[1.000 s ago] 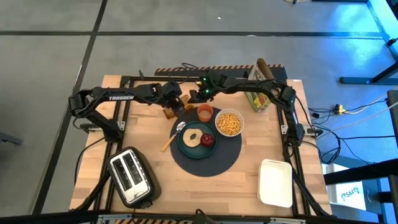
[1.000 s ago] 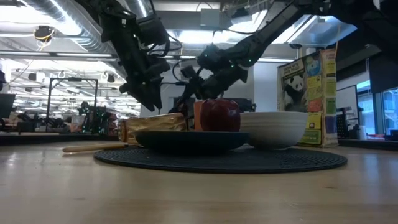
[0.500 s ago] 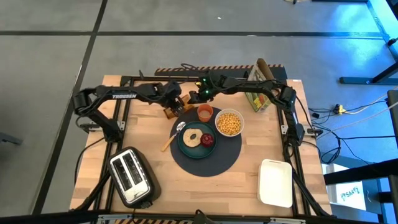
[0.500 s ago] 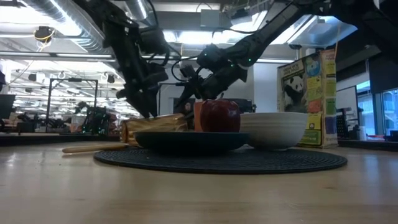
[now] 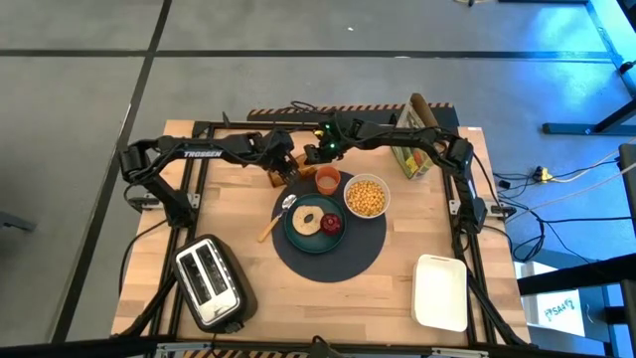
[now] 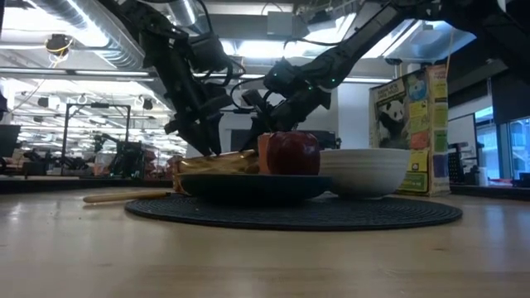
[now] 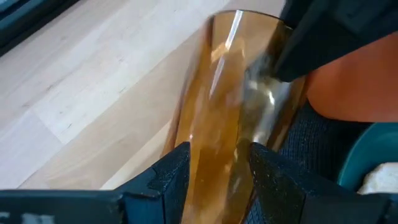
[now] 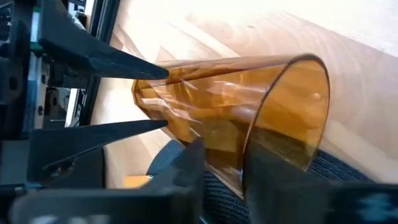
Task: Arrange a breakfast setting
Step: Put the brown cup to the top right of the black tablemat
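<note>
The tall amber glass lies on its side at the far left rim of the dark-blue mat, beside the small orange cup. My left gripper is shut on its base end and my right gripper is closing on its open end. On the mat, the teal plate carries the bagel and the red fruit. The white bowl stands on the mat's far right. The spoon lies across the mat's left edge. My left gripper pinches the glass's base end between its two fingers, one on each side wall. The fingers come steeply down from the table's left to the glass. The glass lies on its side, low over the table. My right gripper is closing on the glass's open rim, one finger seemingly inside the mouth and one outside the wall. The fingers come from the table's right, slanting down. Whether the glass rests on the table or hangs just clear, I cannot tell.
A silver-and-black toaster stands at the near left and a white rectangular tray at the near right. A cereal box stands at the far right, behind the bowl.
My left gripper has gone down and toward the table's right edge, onto the glass's base end. The glass, still on its side, has shifted a little toward the orange cup. My right gripper has kept its place at the rim.
</note>
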Robot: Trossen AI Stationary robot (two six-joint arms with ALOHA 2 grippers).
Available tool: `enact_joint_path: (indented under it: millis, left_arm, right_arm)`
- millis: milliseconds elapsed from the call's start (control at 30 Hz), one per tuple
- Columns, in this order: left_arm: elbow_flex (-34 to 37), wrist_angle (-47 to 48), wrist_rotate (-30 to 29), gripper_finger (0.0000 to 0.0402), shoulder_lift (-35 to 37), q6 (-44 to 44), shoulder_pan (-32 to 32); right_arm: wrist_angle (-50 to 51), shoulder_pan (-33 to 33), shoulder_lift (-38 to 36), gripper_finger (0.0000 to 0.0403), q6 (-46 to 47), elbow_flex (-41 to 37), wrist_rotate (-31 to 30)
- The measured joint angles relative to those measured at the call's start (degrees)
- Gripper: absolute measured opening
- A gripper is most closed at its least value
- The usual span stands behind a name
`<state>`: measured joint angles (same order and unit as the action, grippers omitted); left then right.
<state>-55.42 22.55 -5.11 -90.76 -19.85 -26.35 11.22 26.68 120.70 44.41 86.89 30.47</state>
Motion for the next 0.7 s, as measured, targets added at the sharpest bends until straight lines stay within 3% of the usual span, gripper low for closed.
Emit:
enact_joint_path:
  millis: [133, 300, 467, 700]
  left_arm:
    - [0.0, 0.4, 0.1, 0.0160, 0.3, 0.7, 0.0]
    - [0.0, 0.1, -0.1, 0.0160, 0.9, 0.9, -0.1]
    - [0.2, 2.3, 0.1, 0.0160, 5.6, 5.1, -1.4]
    - [0.2, 2.4, 1.9, 0.0161, 17.3, 15.9, -3.2]
  right_arm:
    - [-1.1, 0.2, -0.1, 0.0015, -0.8, 0.0, 2.0]
    - [-2.1, 0.1, -0.3, 0.0024, -1.4, 0.0, 1.4]
    - [-1.9, -0.2, -0.6, 0.0005, -4.8, 3.6, 0.5]
    - [11.1, -2.5, -0.5, 0.0000, -19.2, 14.9, -6.9]
